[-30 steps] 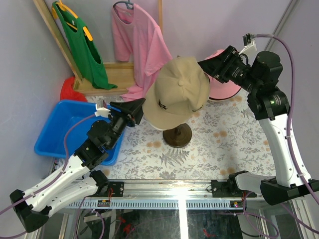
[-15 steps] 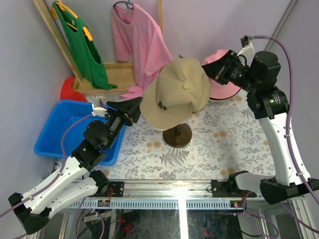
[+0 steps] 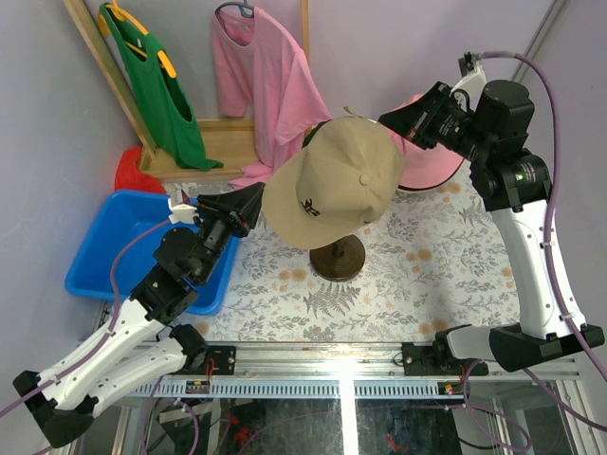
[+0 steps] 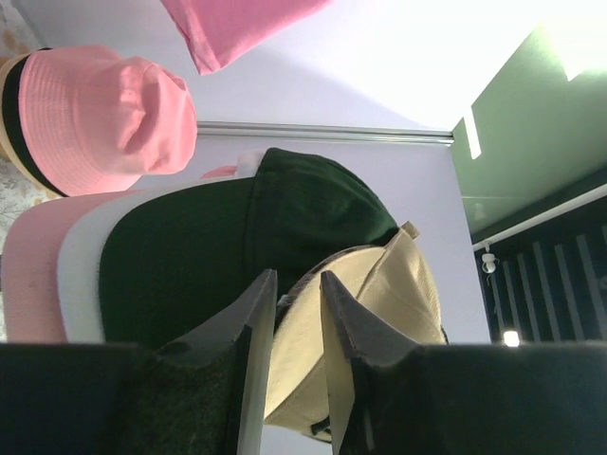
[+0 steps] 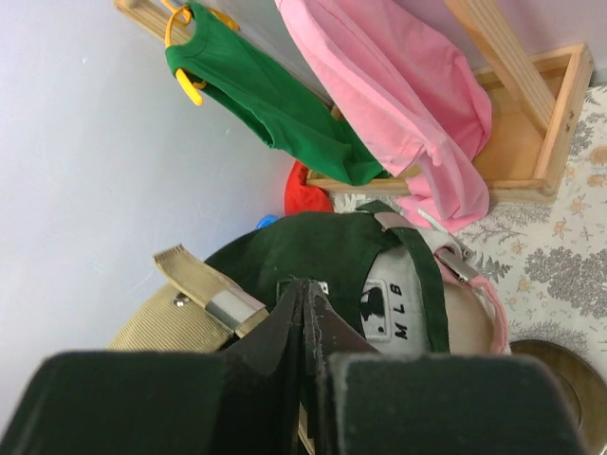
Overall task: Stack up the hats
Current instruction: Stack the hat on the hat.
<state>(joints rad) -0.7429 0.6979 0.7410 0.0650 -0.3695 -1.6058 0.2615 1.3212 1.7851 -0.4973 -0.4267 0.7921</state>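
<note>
Currently the tan cap [image 3: 332, 180] sits tilted on top of the pile on the head [image 5: 469, 327], which stands on its stand [image 3: 339, 258] mid-table [image 3: 427, 275].

Claws:
- Left claw [image 4: 297, 282]: nearly closed, with nothing in the narrow gap.
- Right claw [image 5: 303, 284]: fingers pressed together at the rear of the caps, just beside the tan strap [image 5: 204, 289]. I cannot tell whether any fabric is nipped between them.

Handling, my judgement:
- The caps are light and soft in the crown, so a crown grip would only bunch cloth.
- The brim is the one stiff part and gives the surest hold.
- The rear strap is a second hold but thin and easy to slip off.
- Cloth on cloth should drag rather than slide, so the caps underneath may shift if the tan one is tugged sideways.

Count: five in all.
- Four caps on the head: tan on top, green cap [image 4: 218, 256] under it, then a white cap, pink cap [image 4: 33, 275] lowest.
- One pink bucket hat [image 4: 95, 109], apart from the pile at the far right of the table, behind the right arm. What it rests on I cannot make out.
</note>
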